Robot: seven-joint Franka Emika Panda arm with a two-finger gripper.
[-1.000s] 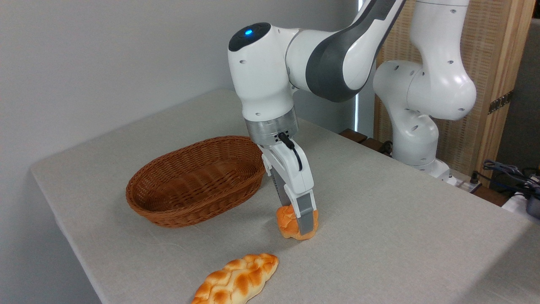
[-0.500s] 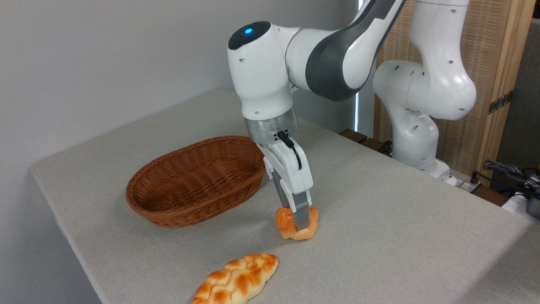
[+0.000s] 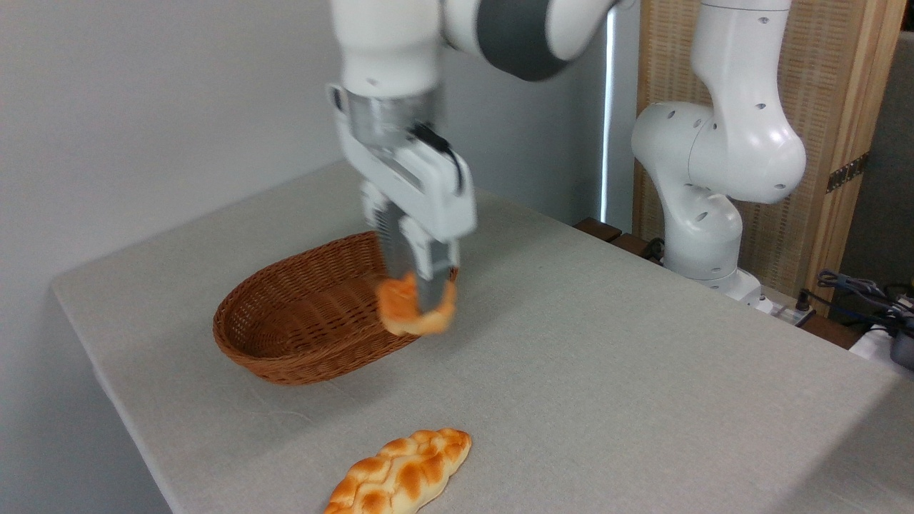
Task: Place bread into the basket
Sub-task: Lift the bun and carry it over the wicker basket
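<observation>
Bread (image 3: 416,311): small round knotted bun w/ glossy orange-gold crust, motion-blurred, pinched between the gripper (image 3: 423,308) fingers, which are closed on it. It hangs clear of the table (image 3: 643,371), at the right-hand rim of the basket (image 3: 307,321). Basket is oval brown woven wicker w/ shallow flared sides, nothing in it. Table has a pale grey cloth-like surface. Long braided golden loaf (image 3: 400,475) lies flat near the front edge, well apart from the basket.

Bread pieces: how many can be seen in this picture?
2. The small round bun is held between the fingers, up over the basket rim. The long braided loaf lies on the table near the front edge.
</observation>
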